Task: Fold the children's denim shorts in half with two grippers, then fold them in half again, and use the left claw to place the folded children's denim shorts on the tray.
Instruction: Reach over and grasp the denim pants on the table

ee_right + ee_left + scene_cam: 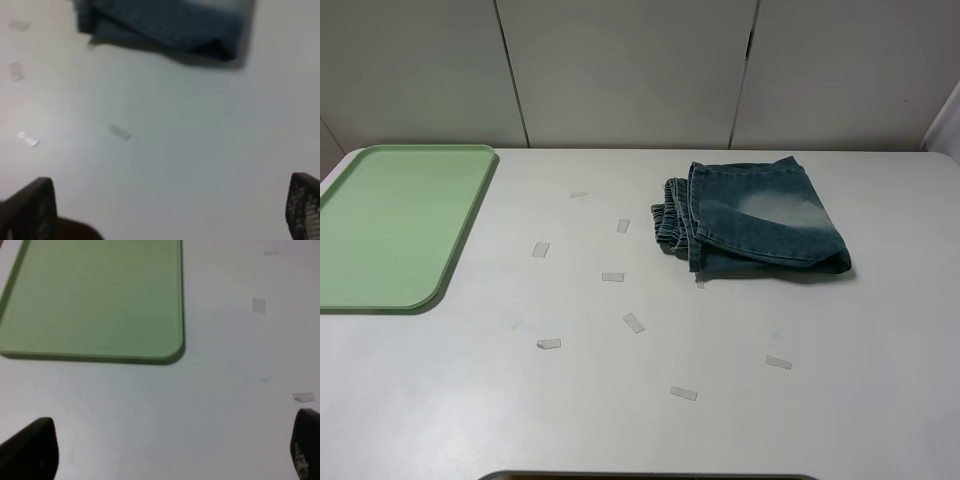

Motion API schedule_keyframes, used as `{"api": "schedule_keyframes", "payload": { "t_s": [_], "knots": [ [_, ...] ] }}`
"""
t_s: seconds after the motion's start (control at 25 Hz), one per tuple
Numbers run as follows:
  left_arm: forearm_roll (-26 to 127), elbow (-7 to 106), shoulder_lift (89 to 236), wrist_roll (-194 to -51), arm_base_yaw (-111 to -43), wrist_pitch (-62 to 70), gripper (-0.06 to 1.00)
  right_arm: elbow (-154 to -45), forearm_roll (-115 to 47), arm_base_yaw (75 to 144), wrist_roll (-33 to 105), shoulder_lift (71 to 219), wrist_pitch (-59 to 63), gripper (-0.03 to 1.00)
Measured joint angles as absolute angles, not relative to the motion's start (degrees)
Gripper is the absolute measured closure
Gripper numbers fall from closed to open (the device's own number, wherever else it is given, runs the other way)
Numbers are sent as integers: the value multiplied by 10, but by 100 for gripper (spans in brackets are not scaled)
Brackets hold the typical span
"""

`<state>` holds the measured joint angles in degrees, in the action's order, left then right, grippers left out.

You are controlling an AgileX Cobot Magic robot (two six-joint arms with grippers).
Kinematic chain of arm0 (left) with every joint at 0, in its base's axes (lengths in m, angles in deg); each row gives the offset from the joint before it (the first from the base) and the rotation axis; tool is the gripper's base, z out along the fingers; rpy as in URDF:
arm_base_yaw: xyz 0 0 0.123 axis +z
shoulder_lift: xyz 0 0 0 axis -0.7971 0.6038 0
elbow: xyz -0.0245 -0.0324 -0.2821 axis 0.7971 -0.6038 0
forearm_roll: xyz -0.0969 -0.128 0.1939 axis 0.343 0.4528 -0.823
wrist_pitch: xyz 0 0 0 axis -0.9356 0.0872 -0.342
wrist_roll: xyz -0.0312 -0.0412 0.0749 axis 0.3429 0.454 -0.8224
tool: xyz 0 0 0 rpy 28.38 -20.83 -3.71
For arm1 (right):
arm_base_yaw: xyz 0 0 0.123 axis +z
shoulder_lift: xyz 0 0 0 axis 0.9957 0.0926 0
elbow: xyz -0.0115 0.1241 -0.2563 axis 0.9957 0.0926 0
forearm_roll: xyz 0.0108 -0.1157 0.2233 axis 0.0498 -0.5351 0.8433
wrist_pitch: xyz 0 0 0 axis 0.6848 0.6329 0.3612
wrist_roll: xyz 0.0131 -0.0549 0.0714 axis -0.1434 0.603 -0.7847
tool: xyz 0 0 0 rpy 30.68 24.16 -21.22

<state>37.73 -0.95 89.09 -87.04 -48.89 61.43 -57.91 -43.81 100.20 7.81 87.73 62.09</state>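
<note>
The children's denim shorts lie on the white table right of centre, folded over into a rough square, with the gathered waistband at their left edge and a whitish worn patch on top. The right wrist view shows their near edge, blurred, well ahead of my right gripper, whose two black fingertips stand far apart with nothing between them. The pale green tray lies flat at the far left with nothing on it. My left gripper hangs open over bare table just short of the tray's corner. Neither arm shows in the exterior high view.
Several small pieces of clear tape are stuck to the white table between the tray and the shorts and in front of them. Pale wall panels stand behind the table's back edge.
</note>
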Motion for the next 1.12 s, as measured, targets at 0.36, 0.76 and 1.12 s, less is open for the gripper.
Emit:
{"api": "schedule_keyframes", "payload": {
  "t_s": [0.36, 0.76, 1.12],
  "knots": [
    [377, -9, 891, -870, -489, 614, 3, -499, -397, 877, 139, 753, 548, 27],
    [377, -9, 891, -870, -489, 614, 3, -483, -392, 814, 143, 716, 527, 27],
    [377, -9, 891, -870, -489, 614, 3, -483, -391, 813, 143, 716, 527, 27]
  ]
}}
